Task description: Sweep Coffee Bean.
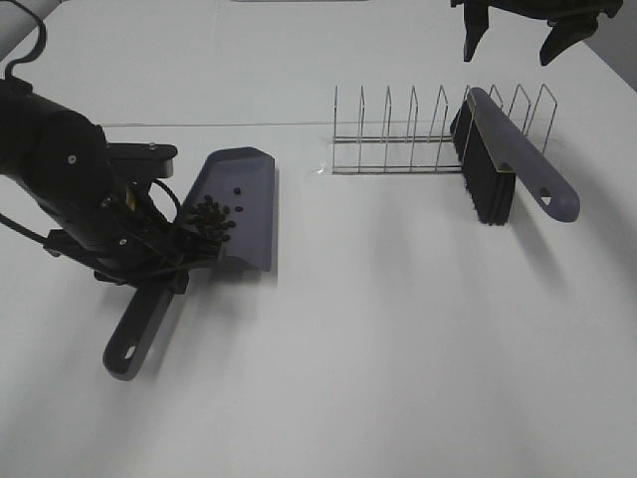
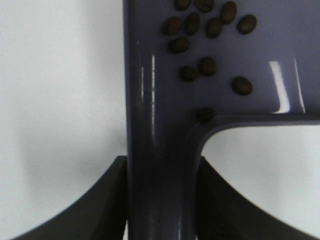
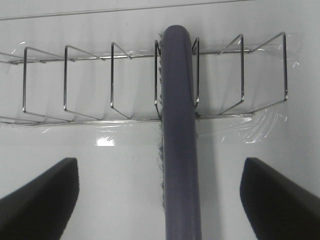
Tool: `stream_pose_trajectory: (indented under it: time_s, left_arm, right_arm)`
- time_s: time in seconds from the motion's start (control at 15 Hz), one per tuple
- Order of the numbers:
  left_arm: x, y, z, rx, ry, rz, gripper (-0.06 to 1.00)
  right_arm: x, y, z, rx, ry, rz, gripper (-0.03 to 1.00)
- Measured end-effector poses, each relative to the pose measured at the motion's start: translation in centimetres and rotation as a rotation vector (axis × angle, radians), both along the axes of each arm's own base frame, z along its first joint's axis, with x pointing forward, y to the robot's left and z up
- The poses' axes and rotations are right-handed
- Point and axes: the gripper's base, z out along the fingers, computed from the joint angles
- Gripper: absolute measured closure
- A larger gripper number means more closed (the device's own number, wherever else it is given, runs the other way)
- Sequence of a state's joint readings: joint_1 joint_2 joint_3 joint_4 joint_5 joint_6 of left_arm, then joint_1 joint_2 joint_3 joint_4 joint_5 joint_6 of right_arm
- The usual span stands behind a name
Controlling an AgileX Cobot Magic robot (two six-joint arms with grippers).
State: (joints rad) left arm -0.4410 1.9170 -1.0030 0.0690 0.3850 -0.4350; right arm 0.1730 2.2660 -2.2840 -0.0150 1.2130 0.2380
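Note:
The grey dustpan (image 1: 237,207) lies on the white table at the left, with the coffee beans (image 1: 213,215) clustered inside it near the handle end. In the left wrist view the beans (image 2: 207,30) sit on the pan floor (image 2: 280,50). My left gripper (image 1: 159,261) is shut on the dustpan handle (image 2: 160,200), one finger on each side. The grey brush (image 1: 508,159) with black bristles rests in the wire rack (image 1: 398,139). My right gripper (image 1: 510,42) hangs open above the brush, its fingers (image 3: 45,200) wide apart either side of the brush handle (image 3: 181,150), not touching it.
The wire rack (image 3: 75,85) stands at the back of the table, taped down with clear film. A seam line runs across the table behind the dustpan. The table's right edge lies near the brush.

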Motion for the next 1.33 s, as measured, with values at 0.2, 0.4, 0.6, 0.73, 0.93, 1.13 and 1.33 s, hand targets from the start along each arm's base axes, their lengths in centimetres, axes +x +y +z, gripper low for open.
stream_pose_trajectory:
  time_s: [0.2, 0.4, 0.6, 0.73, 0.93, 1.13, 1.33]
  left_arm:
    - [-0.3, -1.0, -1.1, 0.002, 0.029, -0.021, 0.58]
    - [-0.3, -1.0, -2.0, 0.01, 0.049, -0.021, 0.58]
    - [-0.3, -1.0, -1.8, 0.008, 0.045, -0.021, 0.45]
    - [-0.4, -1.0, -0.9, 0.004, 0.033, -0.023, 0.33]
    - [-0.9, -0.7, 1.3, 0.011, 0.038, -0.028, 0.31]
    - [-2.1, 0.1, 5.8, 0.024, -0.002, -0.061, 0.31]
    - [-4.6, 1.9, 12.4, 0.046, -0.108, -0.082, 0.31]
  right_arm:
    - [-1.1, 0.7, 0.1, -0.007, 0.03, 0.029, 0.14]
    - [-2.0, 0.9, -1.4, -0.027, 0.096, 0.041, 0.14]
    - [-3.2, 0.4, -0.7, -0.066, 0.106, 0.042, 0.14]
    - [-4.4, 0.1, 0.8, -0.068, 0.09, 0.042, 0.14]
    - [-6.7, 0.3, 2.8, -0.071, 0.072, 0.058, 0.14]
    - [-9.9, 0.4, 4.1, -0.068, 0.083, 0.082, 0.14]
    - [-13.8, -0.1, 4.6, -0.07, 0.116, 0.096, 0.14]
